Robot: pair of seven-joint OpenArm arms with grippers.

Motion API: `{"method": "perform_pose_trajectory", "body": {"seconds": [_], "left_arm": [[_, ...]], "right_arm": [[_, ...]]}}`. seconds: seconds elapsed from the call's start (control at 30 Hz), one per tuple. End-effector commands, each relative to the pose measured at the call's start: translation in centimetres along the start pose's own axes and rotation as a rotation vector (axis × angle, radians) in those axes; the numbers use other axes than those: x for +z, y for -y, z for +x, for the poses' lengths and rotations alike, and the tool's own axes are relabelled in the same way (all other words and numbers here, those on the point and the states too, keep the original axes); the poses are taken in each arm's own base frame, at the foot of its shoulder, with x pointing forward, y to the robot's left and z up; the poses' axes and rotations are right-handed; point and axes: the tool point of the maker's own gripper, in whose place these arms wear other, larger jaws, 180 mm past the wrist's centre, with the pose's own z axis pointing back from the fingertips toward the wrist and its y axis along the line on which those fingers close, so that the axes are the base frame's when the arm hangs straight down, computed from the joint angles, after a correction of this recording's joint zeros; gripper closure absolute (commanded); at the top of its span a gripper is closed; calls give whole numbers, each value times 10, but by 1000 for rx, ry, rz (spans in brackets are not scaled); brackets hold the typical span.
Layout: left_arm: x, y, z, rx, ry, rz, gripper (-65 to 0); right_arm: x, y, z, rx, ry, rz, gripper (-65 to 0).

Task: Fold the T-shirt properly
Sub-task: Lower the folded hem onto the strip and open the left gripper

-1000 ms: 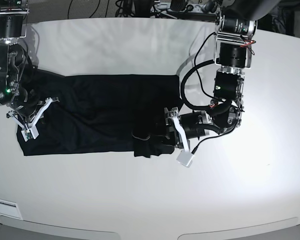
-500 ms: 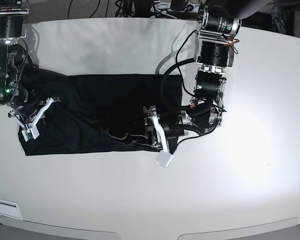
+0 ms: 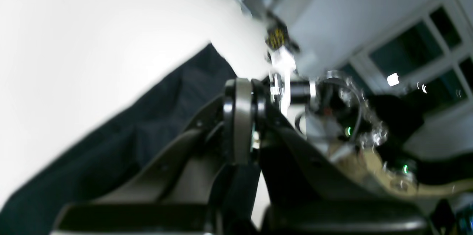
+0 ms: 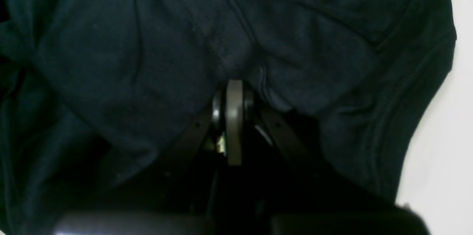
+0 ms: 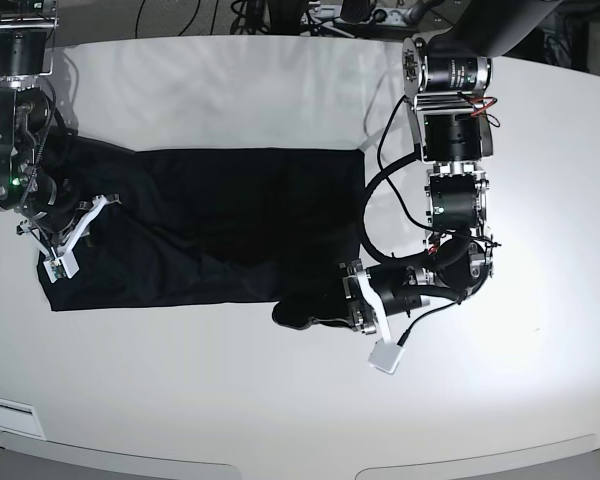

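Both of my claws are closed. My right gripper point(image 4: 234, 91) has its jaws pressed together on a pinch of the T-shirt point(image 5: 210, 225); the right wrist view shows black fabric bunched at the tips. In the base view this gripper point(image 5: 52, 255) sits at the garment's left end.

My left gripper point(image 5: 348, 308) is also closed, at the lower right corner of the cloth. The left wrist view is blurred, so I cannot tell for certain that fabric is trapped between the tips; the base view shows a small dark lump of cloth point(image 5: 298, 313) right at them, which suggests a hold on that corner.

The T-shirt lies flat as a long dark band across the white table point(image 5: 280, 400), with that 1 corner pulled out below its lower edge.

Risks, as I judge them:
1. If the left pinch is shallow, the corner slips out when lifted, and the fold falls short.
2. If either pinch has caught more than 1 layer, lifting drags the layer underneath and rumples the band.
3. With the right claw anchoring the far end, a hard pull by the left stretches or skews the cloth, giving a crooked fold line.
4. The left arm's cable point(image 5: 372, 215) hangs near the shirt's right edge and could snag it.

Containers: 0 in view, so no contents to record.
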Motion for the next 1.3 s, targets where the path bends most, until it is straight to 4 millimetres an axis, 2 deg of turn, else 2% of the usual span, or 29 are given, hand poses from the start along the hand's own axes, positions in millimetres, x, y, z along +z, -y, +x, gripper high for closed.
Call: {"method": "perform_pose_trajectory", "body": {"seconds": [0.0, 0.13, 0.27, 0.43, 0.53, 0.6, 0.7, 0.87, 0.97, 1.07, 1.2, 1.27], "left_arm": [[2, 7, 13, -48, -6, -16, 0], [12, -20, -11, -11, -127, 120, 0], [20, -49, -19, 5, -160, 284, 0], [22, -54, -25, 18, -170, 311, 0], [17, -52, -45, 52, -218, 305, 0], [9, -46, -62, 65, -258, 277, 0], [-11, -21, -80, 72, -328, 161, 0], [-47, 28, -92, 23, -364, -53, 0], [-69, 52, -86, -22, -336, -148, 0], [-82, 65, -74, -91, -317, -192, 0], [-84, 68, -48, -147, -303, -189, 0], [-79, 60, -39, -165, -318, -151, 0]], "right_arm": [[1, 0, -8, 18, -48, 6, 0], [1, 0, -8, 18, -44, 6, 0], [1, 0, -8, 19, -44, 6, 0], [1, 0, -5, 18, -32, 6, 0], [1, 0, -5, 18, -31, 6, 0], [1, 0, -5, 18, -31, 6, 0], [1, 0, -4, 18, -24, 6, 0], [1, 0, -4, 18, -24, 6, 0], [1, 0, -3, 18, -17, 5, 0], [1, 0, -3, 18, -18, 6, 0], [1, 0, -3, 18, -19, 5, 0], [1, 0, -3, 18, -18, 5, 0]]}}
